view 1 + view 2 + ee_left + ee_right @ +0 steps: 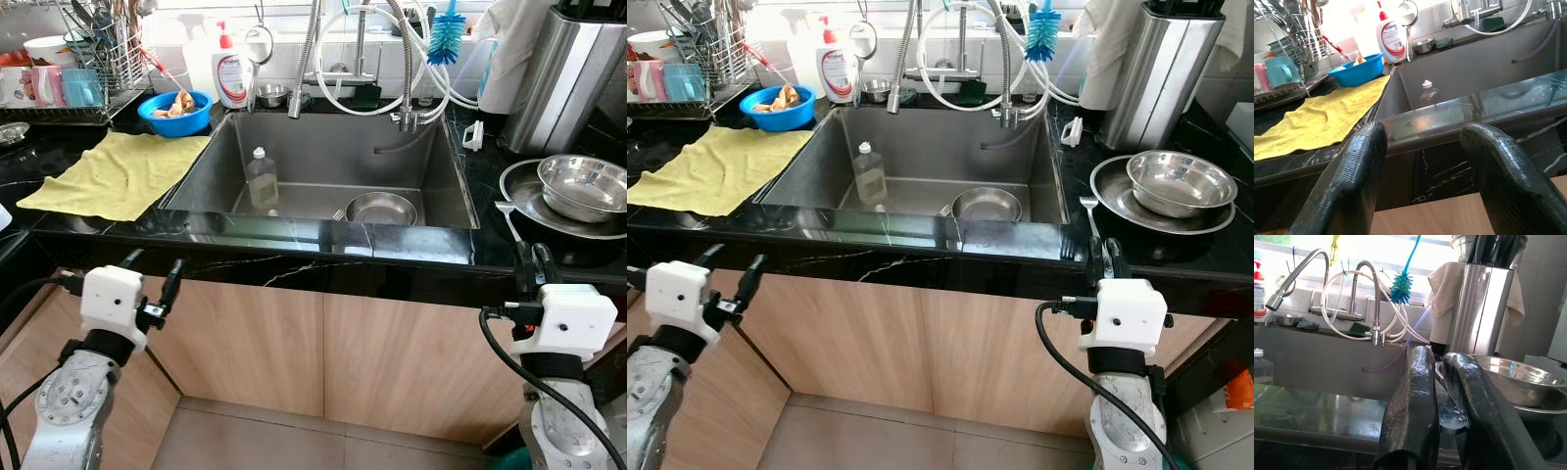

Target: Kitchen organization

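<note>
Black marble table (294, 245) is carrying a steel sink (446, 166) holding a clear plastic bottle (262, 179); left claw (149, 279) is hanging released, right claw (534, 266) clenched, both above the level of the edge.

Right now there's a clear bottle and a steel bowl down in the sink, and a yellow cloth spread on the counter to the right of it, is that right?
Not quite. The yellow cloth lies on the counter to the left of the sink, in front of the blue bowl, as the left eye view shows. The clear bottle and the steel bowl are indeed down in the sink.
</note>
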{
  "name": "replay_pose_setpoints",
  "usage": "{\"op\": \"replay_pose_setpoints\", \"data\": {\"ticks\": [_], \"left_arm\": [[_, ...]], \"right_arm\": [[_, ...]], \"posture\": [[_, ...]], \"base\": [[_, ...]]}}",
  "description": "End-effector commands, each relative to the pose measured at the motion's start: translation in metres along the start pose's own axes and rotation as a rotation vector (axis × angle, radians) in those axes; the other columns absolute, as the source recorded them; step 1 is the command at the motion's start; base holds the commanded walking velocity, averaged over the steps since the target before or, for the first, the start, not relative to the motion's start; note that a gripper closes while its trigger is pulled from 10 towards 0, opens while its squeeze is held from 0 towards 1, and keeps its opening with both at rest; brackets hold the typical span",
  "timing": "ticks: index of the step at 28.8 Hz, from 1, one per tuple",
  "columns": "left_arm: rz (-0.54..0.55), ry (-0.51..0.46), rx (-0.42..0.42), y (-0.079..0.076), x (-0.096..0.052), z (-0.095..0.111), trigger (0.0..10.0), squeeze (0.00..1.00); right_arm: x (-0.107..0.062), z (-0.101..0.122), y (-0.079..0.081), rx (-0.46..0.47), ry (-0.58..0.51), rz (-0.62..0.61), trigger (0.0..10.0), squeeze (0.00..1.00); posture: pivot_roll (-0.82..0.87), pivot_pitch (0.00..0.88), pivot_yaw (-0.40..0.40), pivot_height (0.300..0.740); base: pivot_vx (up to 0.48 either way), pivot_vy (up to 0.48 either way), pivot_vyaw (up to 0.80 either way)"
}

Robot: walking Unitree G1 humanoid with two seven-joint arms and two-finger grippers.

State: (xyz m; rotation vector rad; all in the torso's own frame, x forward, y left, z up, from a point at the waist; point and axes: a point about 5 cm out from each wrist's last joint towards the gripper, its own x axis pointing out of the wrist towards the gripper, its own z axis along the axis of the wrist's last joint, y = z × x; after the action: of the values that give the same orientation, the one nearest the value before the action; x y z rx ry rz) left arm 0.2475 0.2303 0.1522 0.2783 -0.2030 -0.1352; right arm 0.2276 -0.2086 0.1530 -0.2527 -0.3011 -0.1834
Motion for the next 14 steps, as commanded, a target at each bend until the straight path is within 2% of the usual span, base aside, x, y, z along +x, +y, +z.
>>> {"op": "replay_pose_setpoints", "data": {"ticks": [1,6,12,14], "left_arm": [[0.018,-0.021,0.003,0.001,0.003,0.004,10.0,0.00],[0.069,-0.043,-0.015,-0.001,0.011,0.007,10.0,0.00],[0.065,-0.051,-0.051,-0.012,0.016,0.008,10.0,0.00],[0.066,-0.052,-0.058,-0.014,0.017,0.007,10.0,0.00]], "right_arm": [[0.004,0.002,0.001,0.007,-0.006,0.008,10.0,0.00],[0.010,0.005,0.002,-0.037,-0.018,0.032,10.0,0.00],[0.015,0.007,0.006,-0.035,-0.030,0.048,10.0,0.00],[0.016,0.007,0.007,-0.029,-0.029,0.055,10.0,0.00]], "posture": [[-0.04,0.000,0.026,0.740],[-0.05,0.000,0.023,0.740],[-0.05,0.000,0.022,0.740],[-0.05,0.000,0.022,0.740]], "base": [[0.000,0.000,0.00],[0.000,0.000,0.00],[0.000,0.000,0.71],[0.242,0.000,0.00]]}}
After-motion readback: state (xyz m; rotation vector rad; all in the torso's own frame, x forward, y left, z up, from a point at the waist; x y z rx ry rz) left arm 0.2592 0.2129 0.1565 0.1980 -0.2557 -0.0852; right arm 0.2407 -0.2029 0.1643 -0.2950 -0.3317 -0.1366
